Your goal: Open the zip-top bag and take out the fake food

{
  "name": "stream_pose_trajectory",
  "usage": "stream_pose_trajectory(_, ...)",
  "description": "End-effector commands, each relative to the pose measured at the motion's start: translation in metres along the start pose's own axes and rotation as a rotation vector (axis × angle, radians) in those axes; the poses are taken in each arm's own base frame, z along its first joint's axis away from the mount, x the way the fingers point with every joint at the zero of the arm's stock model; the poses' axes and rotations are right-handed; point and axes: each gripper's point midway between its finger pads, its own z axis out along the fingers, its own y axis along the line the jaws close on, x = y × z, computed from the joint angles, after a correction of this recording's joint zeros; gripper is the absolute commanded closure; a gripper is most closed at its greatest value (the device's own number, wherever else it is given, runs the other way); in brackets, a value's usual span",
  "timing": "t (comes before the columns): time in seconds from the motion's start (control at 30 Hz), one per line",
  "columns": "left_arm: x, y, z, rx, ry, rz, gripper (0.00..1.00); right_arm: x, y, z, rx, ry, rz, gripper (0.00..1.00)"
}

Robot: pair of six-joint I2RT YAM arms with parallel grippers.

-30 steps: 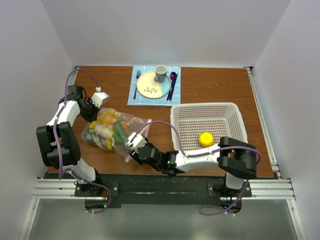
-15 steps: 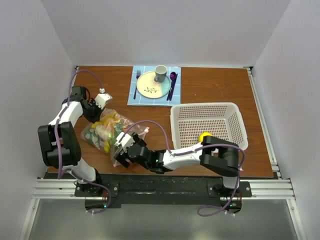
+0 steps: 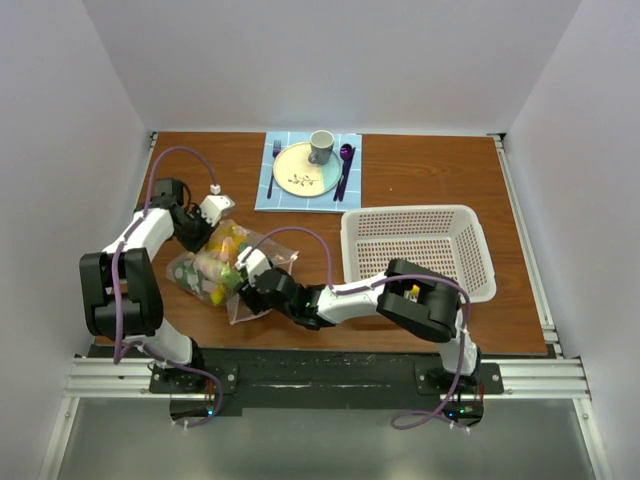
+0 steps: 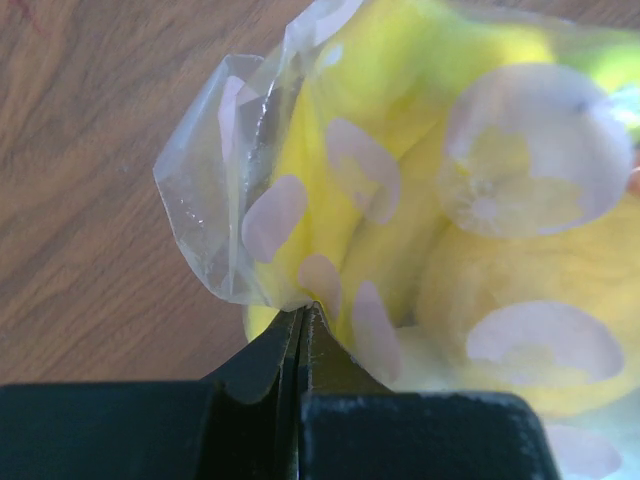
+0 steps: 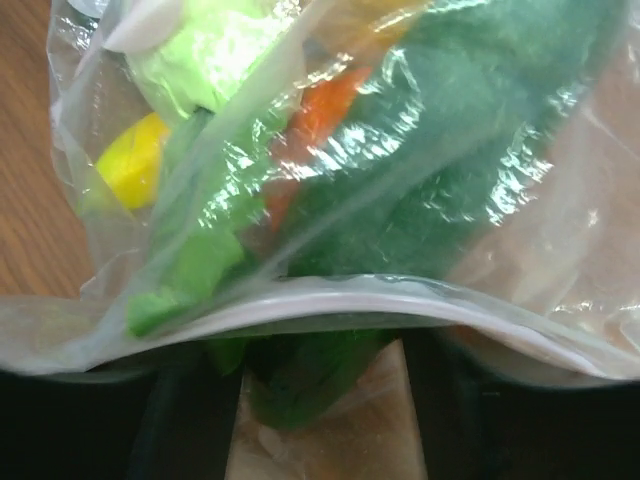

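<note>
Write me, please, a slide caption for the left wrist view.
Left gripper pinching a corner of the zip-top bag, yellow fake food inside, wooden table behind.

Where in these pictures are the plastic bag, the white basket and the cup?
zip-top bag (image 3: 212,262), top view, its food-filled middle.
basket (image 3: 415,250), top view, mesh floor.
cup (image 3: 321,146), top view, its body.

I counted one zip-top bag (image 3: 272,250), its fake food (image 3: 215,262) too jumbled to tally, one basket (image 3: 415,255), one plate (image 3: 305,170), one cup (image 3: 321,146), one fork (image 3: 275,165), one placemat (image 3: 300,203).
</note>
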Motion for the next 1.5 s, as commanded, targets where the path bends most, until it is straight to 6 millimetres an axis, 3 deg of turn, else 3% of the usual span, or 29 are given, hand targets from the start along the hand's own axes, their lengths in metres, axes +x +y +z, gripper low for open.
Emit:
stream_pose_trajectory(0.0, 0.01, 0.024, -0.01, -0.027, 0.005, -0.066, 1.0, -0.035, 0.003, -0.034, -0.041, -0.101, 0.085, 0.51)
stream_pose_trajectory(0.03, 0.012, 0.03, -0.009, -0.031, 0.011, -0.075, 1.0, -0.035, 0.002, -0.038, -0.043, -0.102, 0.091, 0.65)
stream_pose_trajectory(0.17, 0.013, 0.058, -0.014, -0.1, 0.009, -0.083, 1.0, -0.032, -0.004, -0.06, -0.035, -0.074, 0.115, 0.85)
stream_pose_trajectory(0.33, 0.017, 0.071, -0.015, -0.152, 0.02, -0.073, 1.0, -0.035, -0.003, -0.082, -0.053, -0.032, 0.158, 0.9)
stream_pose_trajectory(0.53, 0.018, 0.077, -0.017, -0.181, 0.02, -0.069, 1.0, -0.012, -0.017, -0.103, 0.004, 0.1, 0.154, 1.0)
stream_pose_trajectory(0.57, 0.016, 0.079, -0.018, -0.188, 0.015, -0.064, 1.0, 0.0, -0.021, -0.109, 0.022, 0.155, 0.149, 1.0)
stream_pose_trajectory(0.63, 0.017, 0.082, -0.019, -0.198, 0.016, -0.064, 1.0, 0.007, -0.025, -0.118, 0.037, 0.199, 0.141, 1.0)
stream_pose_trajectory(0.73, 0.015, 0.084, -0.019, -0.2, 0.014, -0.061, 1.0, 0.015, -0.038, -0.144, 0.073, 0.25, 0.134, 1.0)
stream_pose_trajectory(0.83, 0.012, 0.085, -0.019, -0.192, 0.002, -0.071, 1.0, 0.006, -0.052, -0.172, 0.094, 0.238, 0.14, 1.0)
stream_pose_trajectory(0.97, 0.004, 0.081, -0.02, -0.156, -0.023, -0.09, 1.0, -0.016, -0.079, -0.208, 0.184, 0.164, 0.152, 1.0)
stream_pose_trajectory(1.0, 0.002, 0.077, -0.019, -0.141, -0.027, -0.091, 1.0, -0.034, -0.093, -0.22, 0.237, 0.09, 0.169, 1.0)
stream_pose_trajectory(1.07, -0.003, 0.068, -0.019, -0.113, -0.04, -0.093, 1.0, -0.044, -0.112, -0.232, 0.317, 0.029, 0.193, 0.98)
stream_pose_trajectory(1.1, -0.008, 0.065, -0.021, -0.11, -0.048, -0.084, 1.0, -0.053, -0.135, -0.242, 0.425, -0.025, 0.218, 0.98)
stream_pose_trajectory(1.13, -0.01, 0.062, -0.021, -0.104, -0.056, -0.087, 1.0, -0.053, -0.145, -0.245, 0.469, -0.045, 0.255, 0.98)
stream_pose_trajectory(1.23, -0.019, 0.049, -0.024, -0.063, -0.08, -0.085, 1.0, -0.034, -0.182, -0.249, 0.632, -0.02, 0.326, 1.0)
stream_pose_trajectory(1.33, -0.025, 0.04, -0.025, -0.045, -0.092, -0.079, 1.0, -0.005, -0.205, -0.244, 0.752, 0.064, 0.352, 1.0)
stream_pose_trajectory(1.43, -0.026, 0.035, -0.022, -0.029, -0.093, -0.077, 1.0, 0.027, -0.218, -0.234, 0.822, 0.208, 0.348, 1.0)
stream_pose_trajectory(1.47, -0.026, 0.034, -0.021, -0.025, -0.09, -0.079, 1.0, 0.027, -0.218, -0.231, 0.828, 0.22, 0.341, 1.0)
